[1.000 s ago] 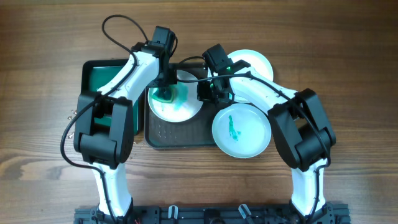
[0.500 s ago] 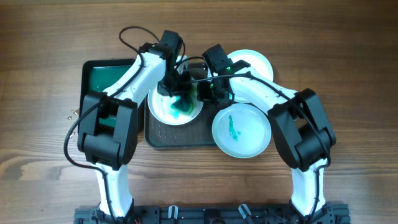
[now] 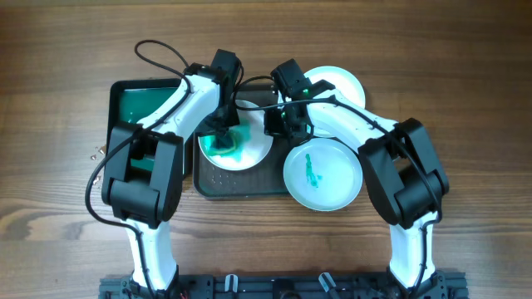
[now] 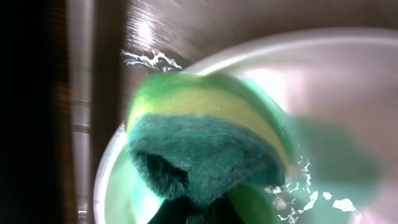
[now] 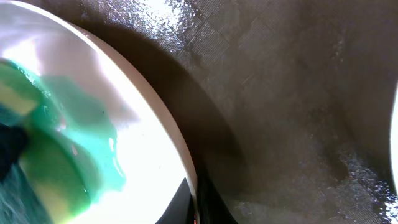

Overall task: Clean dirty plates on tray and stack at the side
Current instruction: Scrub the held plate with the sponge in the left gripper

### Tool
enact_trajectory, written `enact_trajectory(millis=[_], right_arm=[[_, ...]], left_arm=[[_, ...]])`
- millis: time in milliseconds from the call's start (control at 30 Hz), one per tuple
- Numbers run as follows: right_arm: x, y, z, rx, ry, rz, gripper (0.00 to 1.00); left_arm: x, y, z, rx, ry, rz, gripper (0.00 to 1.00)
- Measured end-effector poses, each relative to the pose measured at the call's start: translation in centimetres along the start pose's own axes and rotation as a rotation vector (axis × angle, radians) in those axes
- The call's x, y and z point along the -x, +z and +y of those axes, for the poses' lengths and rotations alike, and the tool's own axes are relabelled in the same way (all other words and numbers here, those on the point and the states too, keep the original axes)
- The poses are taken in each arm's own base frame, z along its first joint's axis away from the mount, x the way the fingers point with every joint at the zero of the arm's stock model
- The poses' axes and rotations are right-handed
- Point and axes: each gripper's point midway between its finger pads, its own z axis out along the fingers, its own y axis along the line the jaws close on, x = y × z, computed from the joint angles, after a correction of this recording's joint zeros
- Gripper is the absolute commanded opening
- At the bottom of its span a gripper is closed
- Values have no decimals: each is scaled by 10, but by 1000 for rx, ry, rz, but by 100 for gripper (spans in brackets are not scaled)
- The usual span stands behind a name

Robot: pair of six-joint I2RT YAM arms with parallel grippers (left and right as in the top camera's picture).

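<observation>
A white plate [image 3: 246, 153] with a wet teal smear lies on the left part of the dark tray [image 3: 241, 184]. My left gripper [image 3: 223, 133] is shut on a green and yellow sponge [image 4: 205, 146] and presses it on that plate [image 4: 348, 81]. My right gripper [image 3: 274, 124] is shut on the right rim of the same plate [image 5: 143, 112]. A second plate [image 3: 328, 184] with a teal smear lies at the tray's right end. A third plate [image 3: 342, 83] lies behind, partly hidden by my right arm; its middle is not visible.
A smaller black tray [image 3: 137, 104] with a green inside stands left of the dark tray. The dark tray floor [image 5: 292, 93] is wet. Wooden table lies all round.
My left gripper swept the sponge right across the plate, then back left and nearer. The teal smear has spread. My right gripper and the other plates have not moved.
</observation>
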Motion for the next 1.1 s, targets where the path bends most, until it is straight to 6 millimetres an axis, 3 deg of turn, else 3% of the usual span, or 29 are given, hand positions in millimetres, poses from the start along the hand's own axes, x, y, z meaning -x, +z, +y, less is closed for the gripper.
enact_trajectory(millis=[200, 333, 433, 567, 700, 867, 1100], right_arm=[[0, 0, -1, -1, 0, 1, 4], [0, 0, -1, -2, 1, 0, 4], [1, 0, 1, 3, 0, -5, 4], [1, 0, 1, 3, 0, -5, 4], [1, 0, 1, 3, 0, -5, 4], [1, 0, 0, 3, 0, -4, 4], [1, 0, 0, 2, 0, -5, 4]], left_arm=[[-34, -7, -50, -302, 257, 139, 4], [-30, -6, -56, -329, 267, 119, 4], [-19, -2, -45, -248, 129, 85, 4], [-1, 1, -12, -50, -25, -10, 4], [10, -7, 11, 70, -124, -57, 4], [39, -42, 34, 123, -199, -120, 4], [58, -102, 57, 103, -192, -146, 4]])
